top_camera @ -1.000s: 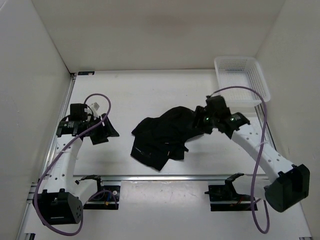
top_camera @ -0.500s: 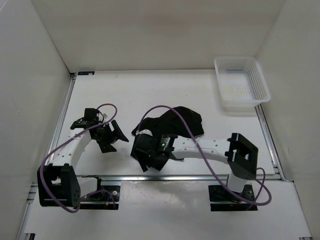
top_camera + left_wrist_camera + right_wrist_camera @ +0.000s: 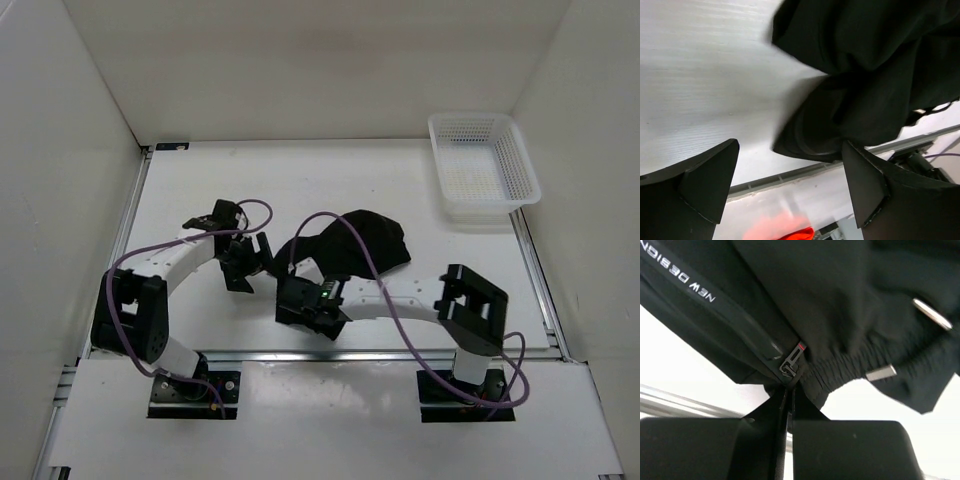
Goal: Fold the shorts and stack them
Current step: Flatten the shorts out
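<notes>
The black shorts [image 3: 355, 240] lie crumpled in the middle of the table. My right gripper [image 3: 306, 306] is at their near left edge. In the right wrist view it [image 3: 790, 389] is shut on the shorts [image 3: 815, 300], pinching fabric beside a zipper pull [image 3: 792, 362] and the elastic waistband. My left gripper [image 3: 246, 262] stands open just left of the shorts. In the left wrist view its fingers [image 3: 705, 185] spread wide with nothing between them, and a fold of the shorts [image 3: 865, 75] lies just beyond, close to the right finger.
A white mesh basket [image 3: 483, 170] stands at the far right corner. A metal rail [image 3: 330, 353] runs along the table's near edge. White walls close in the left, back and right sides. Purple cables loop over both arms.
My right arm swung from the shorts' right side to their near left edge and shut on the fabric. My left gripper moved right toward the shorts and opened wider.
</notes>
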Available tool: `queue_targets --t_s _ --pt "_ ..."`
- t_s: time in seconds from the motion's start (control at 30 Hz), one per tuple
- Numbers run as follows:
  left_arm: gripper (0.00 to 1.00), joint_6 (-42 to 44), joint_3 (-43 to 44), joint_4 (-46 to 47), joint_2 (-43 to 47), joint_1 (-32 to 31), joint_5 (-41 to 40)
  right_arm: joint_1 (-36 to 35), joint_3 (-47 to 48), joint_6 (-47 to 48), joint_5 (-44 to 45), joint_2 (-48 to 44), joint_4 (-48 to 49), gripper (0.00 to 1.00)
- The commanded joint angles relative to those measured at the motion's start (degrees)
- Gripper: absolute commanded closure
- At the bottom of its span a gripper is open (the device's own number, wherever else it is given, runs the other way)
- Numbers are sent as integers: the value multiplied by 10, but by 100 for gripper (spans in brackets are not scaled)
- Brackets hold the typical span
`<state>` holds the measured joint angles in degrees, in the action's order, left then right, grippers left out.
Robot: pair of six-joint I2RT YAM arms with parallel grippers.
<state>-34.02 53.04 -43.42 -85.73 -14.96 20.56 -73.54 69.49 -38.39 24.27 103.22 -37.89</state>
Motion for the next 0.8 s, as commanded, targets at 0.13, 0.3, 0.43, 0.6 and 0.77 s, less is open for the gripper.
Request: queue_targets --t_s 0.13,0.3,0.43,0.6,0.77 --pt "8 -13 49 8 -17 -52 -33 30 -111 -48 87 -236 -42 100" --pt "6 -32 101 8 -94 -110 -48 41 -133 -60 103 -299 -65 100" --pt "5 -44 127 8 -141 -124 -74 46 -133 -74 120 -320 -101 100" --pt "12 -70 138 8 -176 -110 -111 57 -133 -74 134 -356 -118 100" --pt "70 -45 200 8 -230 -97 -117 67 -139 -74 140 -380 -130 100"
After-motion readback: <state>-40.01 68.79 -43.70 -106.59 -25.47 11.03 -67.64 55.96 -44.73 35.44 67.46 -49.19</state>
